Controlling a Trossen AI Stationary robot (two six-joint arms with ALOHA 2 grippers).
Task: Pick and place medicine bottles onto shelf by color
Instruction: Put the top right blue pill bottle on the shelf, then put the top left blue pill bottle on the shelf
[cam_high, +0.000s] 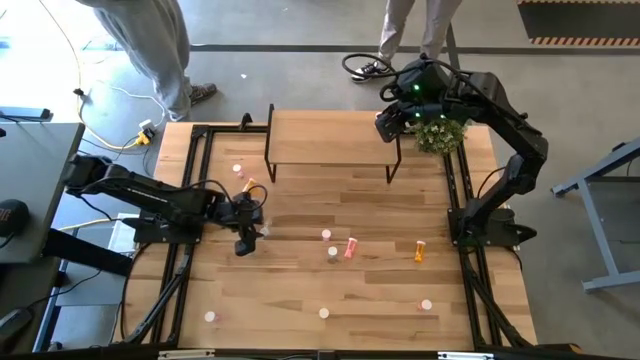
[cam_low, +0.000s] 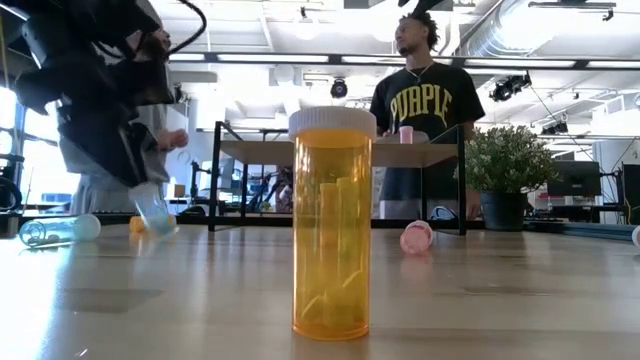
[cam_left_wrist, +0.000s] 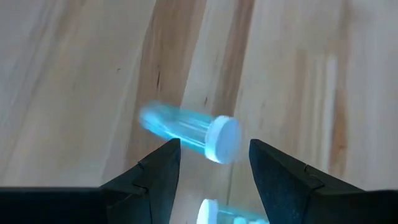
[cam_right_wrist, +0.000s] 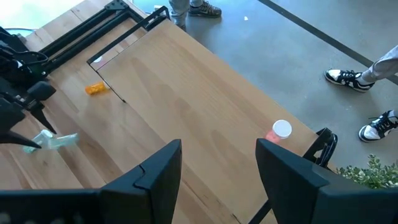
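Small white-capped medicine bottles are scattered over the table. My left gripper (cam_high: 247, 238) hangs low at the table's left with its fingers apart. A pale clear bottle (cam_left_wrist: 186, 129) lies on its side just beyond the fingertips. A second clear bottle (cam_left_wrist: 217, 211) shows between the fingers and looks tilted under the gripper in the low view (cam_low: 155, 215). My right gripper (cam_right_wrist: 217, 146) waits open and empty above the right end of the shelf (cam_high: 330, 130). A pink bottle (cam_right_wrist: 281, 130) stands on that end. My left gripper slants down toward the table with a clear bottle (cam_left_wrist: 217, 211) in the gap behind its fingertips. I cannot tell whether either finger touches it.
An orange bottle (cam_low: 330, 225) stands near the front edge. Pink and orange bottles (cam_high: 350, 247) (cam_high: 420, 250) lie mid-table, and others (cam_high: 238, 170) (cam_high: 250, 187) lie near the shelf's left leg. A potted plant (cam_high: 440, 135) stands at the far right. People (cam_low: 430, 100) stand beyond the far edge.
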